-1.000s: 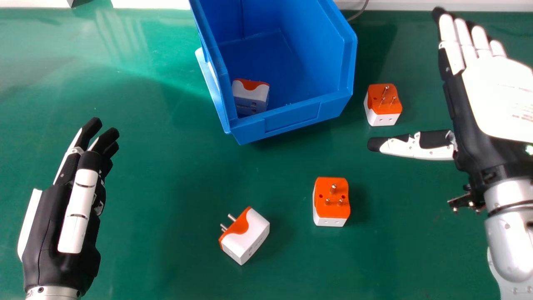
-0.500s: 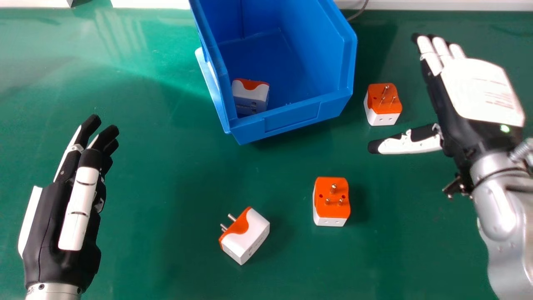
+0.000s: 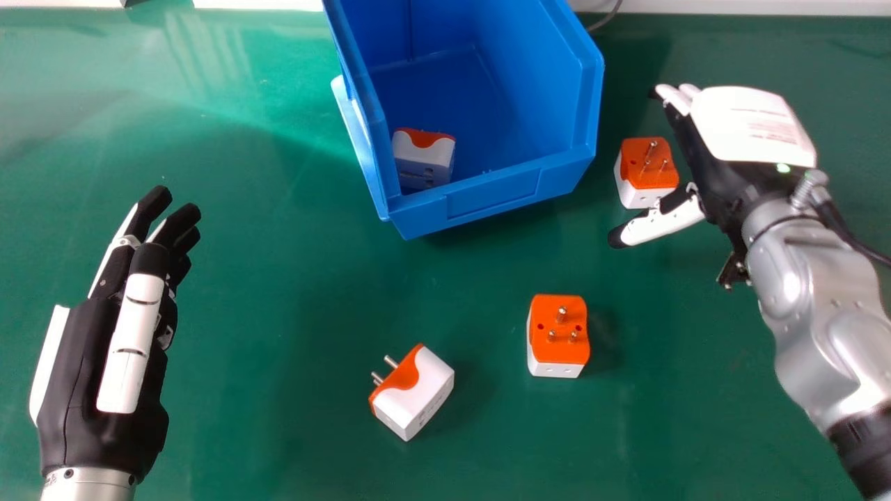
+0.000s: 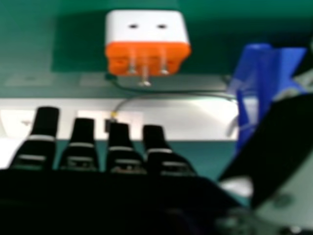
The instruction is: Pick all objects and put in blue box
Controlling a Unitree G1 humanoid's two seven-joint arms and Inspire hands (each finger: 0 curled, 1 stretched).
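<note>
Blue box (image 3: 491, 197) holds one plug (image 3: 422, 157), with near plug (image 3: 418, 398), middle plug (image 3: 559, 336) and far plug (image 3: 642, 167) to go, left hand (image 3: 104, 348) and right hand (image 3: 752, 129) both released.

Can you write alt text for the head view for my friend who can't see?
The robot's open right hand is by an orange-and-white plug adapter, right of a blue box. Another adapter sits inside, two more lie nearer on the green table, and the left hand is at left.

There are four orange-and-white plug adapters (image 3: 559, 341) and one blue box (image 3: 494, 191).
</note>
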